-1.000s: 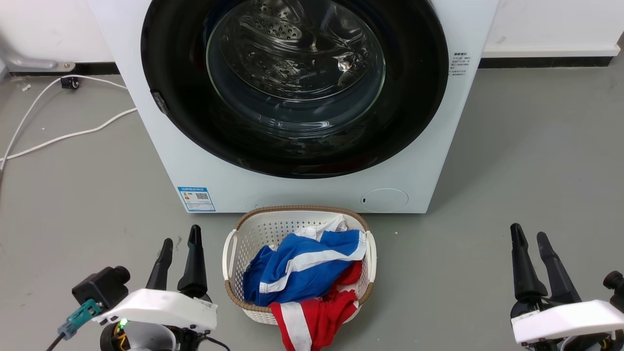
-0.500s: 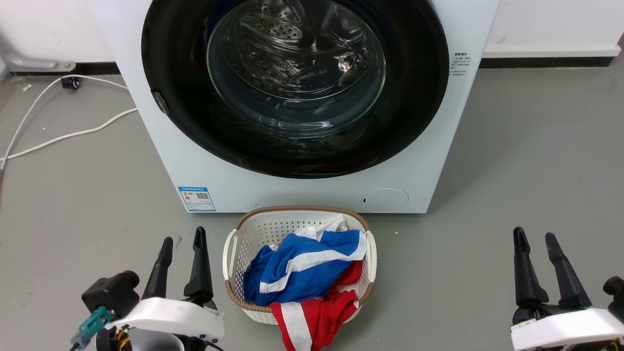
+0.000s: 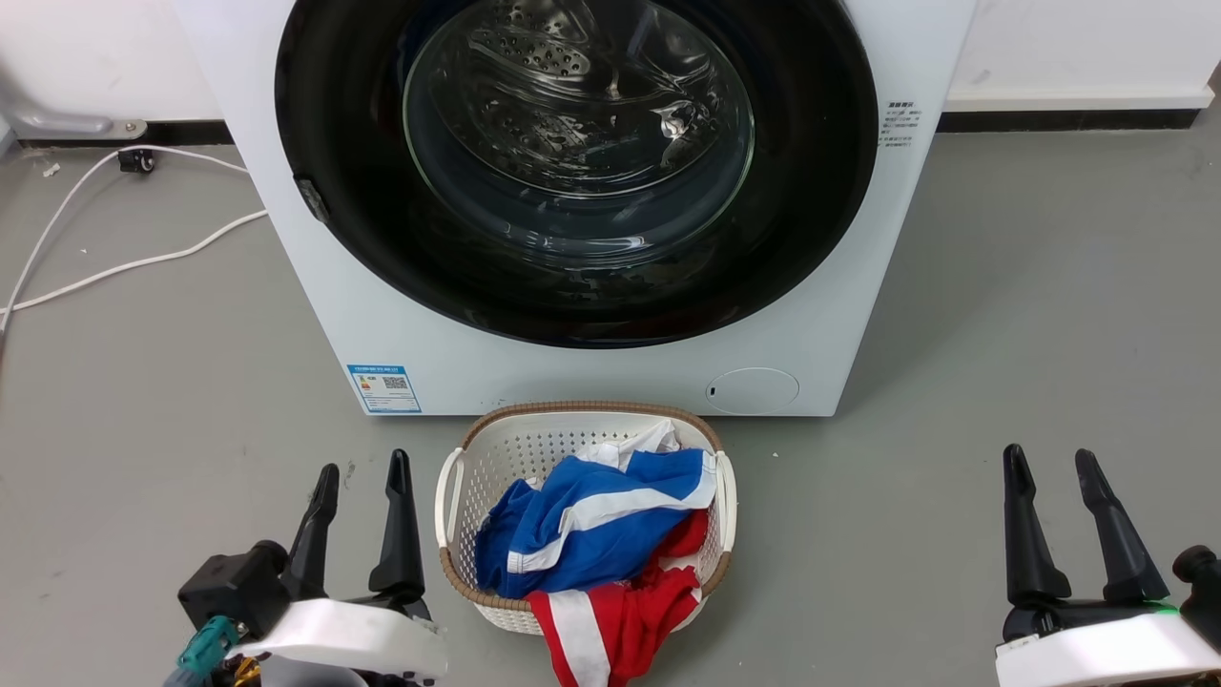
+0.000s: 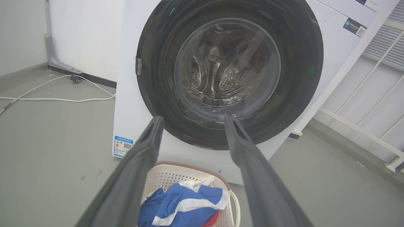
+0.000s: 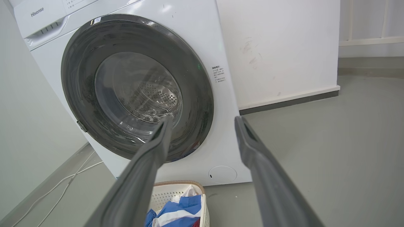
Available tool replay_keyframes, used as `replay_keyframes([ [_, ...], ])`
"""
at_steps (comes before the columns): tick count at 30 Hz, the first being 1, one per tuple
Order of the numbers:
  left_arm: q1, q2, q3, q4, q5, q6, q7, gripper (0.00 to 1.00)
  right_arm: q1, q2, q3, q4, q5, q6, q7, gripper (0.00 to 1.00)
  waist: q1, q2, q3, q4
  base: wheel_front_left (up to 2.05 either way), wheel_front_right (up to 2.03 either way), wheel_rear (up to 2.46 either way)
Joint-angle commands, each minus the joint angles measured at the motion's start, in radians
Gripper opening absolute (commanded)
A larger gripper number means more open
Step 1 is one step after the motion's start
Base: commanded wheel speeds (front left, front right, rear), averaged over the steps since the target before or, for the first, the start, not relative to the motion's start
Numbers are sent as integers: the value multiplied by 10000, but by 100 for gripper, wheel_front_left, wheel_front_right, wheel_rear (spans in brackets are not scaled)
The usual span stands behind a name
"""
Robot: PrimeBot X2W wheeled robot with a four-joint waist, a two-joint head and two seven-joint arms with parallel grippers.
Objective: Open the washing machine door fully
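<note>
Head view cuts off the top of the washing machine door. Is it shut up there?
Observer: Yes. In the right wrist view the washing machine door lies flat at its top edge against the washing machine front, with no gap showing.
Operator: What is above the door?
Observer: A white drawer panel with a brand name, at the upper left as you face it.
Operator: Anything beside the machine past my right edge?
Observer: The left wrist view shows a white railing along the wall there.

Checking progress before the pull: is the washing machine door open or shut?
Shut. The washing machine door lies flush on the washing machine, with no gap around its rim in any view.
</note>
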Motion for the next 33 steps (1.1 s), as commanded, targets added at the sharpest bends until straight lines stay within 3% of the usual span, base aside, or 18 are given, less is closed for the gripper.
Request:
replay_keyframes([
  [1, 13, -9, 10, -75, 227, -33, -102, 100, 67, 3, 4, -142, -202, 21, -74, 100, 0, -1, 5, 4, 0, 0, 0],
  [14, 154, -177, 104, 197, 1708, -237, -486, 100, 274, 11, 59, -387, -1580, 23, -473, 100, 0, -1, 22, 9, 0, 0, 0],
  [33, 303, -197, -10, 384, 2725, -54, -852, 100, 529, 22, 124, -515, -2350, 25, -810, 100, 0, -1, 42, 26, 0, 0, 0],
])
